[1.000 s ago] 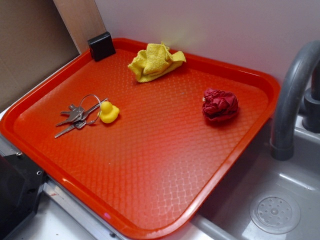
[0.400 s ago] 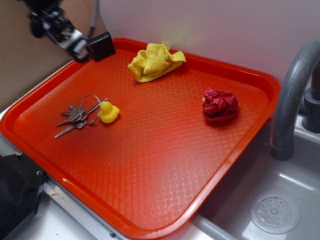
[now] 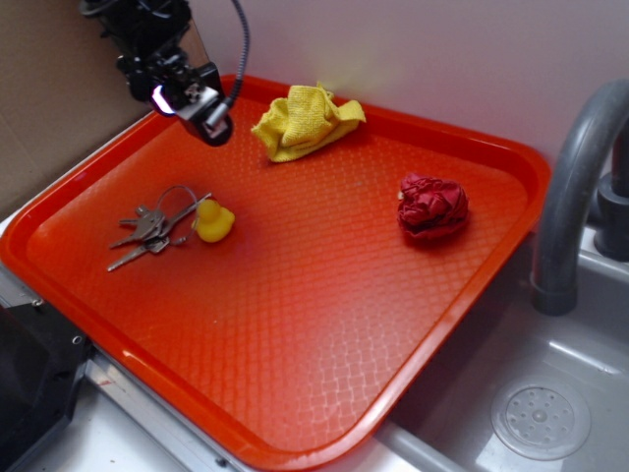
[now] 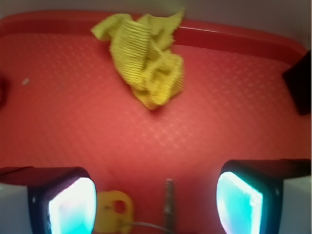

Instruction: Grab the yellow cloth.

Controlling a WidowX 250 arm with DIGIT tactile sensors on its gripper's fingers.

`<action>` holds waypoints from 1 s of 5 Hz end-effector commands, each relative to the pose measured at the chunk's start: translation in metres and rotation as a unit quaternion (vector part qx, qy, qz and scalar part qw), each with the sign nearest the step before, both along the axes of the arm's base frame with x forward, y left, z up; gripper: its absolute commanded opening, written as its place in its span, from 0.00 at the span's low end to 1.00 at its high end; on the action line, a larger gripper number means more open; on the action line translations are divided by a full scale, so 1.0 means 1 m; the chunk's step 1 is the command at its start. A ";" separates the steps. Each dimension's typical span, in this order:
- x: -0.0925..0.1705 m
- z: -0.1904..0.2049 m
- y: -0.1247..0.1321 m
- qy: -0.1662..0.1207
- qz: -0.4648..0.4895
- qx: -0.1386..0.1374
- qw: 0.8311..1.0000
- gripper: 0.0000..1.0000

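The yellow cloth point(image 3: 305, 120) lies crumpled at the far edge of the red tray point(image 3: 324, 324), one corner draped on the rim. In the wrist view the yellow cloth point(image 4: 146, 58) sits ahead, at top centre. My gripper point(image 3: 201, 106) hangs in the air above the tray's far left part, to the left of the cloth and apart from it. Its jaws stand wide apart with nothing between them; the fingers point(image 4: 73, 204) glow pale cyan at the bottom of the wrist view, the gripper point(image 4: 156, 202) open over bare tray.
A yellow rubber duck point(image 3: 213, 220) and a bunch of keys point(image 3: 147, 228) lie on the tray's left side, below the gripper. A dark red cloth wad point(image 3: 432, 206) sits at the right. A grey faucet point(image 3: 575, 187) and sink point(image 3: 541, 418) stand to the right.
The arm has come into view from the upper left and moved right and down toward the yellow cloth. It now covers the small black block at the tray's far left corner. Nothing on the tray moved.
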State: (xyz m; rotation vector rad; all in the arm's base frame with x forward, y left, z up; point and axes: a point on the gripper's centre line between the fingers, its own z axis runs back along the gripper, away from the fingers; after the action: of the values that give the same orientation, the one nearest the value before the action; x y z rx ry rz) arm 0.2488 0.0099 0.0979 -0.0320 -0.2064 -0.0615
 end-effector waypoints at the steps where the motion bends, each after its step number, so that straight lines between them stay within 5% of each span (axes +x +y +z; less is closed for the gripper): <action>1: 0.011 0.012 0.000 -0.022 0.004 0.003 1.000 1.00; 2: 0.011 0.012 0.000 -0.022 0.004 0.003 1.000 1.00; 3: 0.060 -0.021 0.001 -0.009 -0.012 0.019 1.000 1.00; 4: 0.084 -0.035 -0.015 -0.044 -0.059 0.033 0.997 1.00; 5: 0.100 -0.051 -0.019 -0.046 -0.092 0.039 0.994 1.00</action>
State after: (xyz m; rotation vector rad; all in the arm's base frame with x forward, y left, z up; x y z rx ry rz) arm 0.3355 -0.0009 0.0299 0.0226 -0.2373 -0.2361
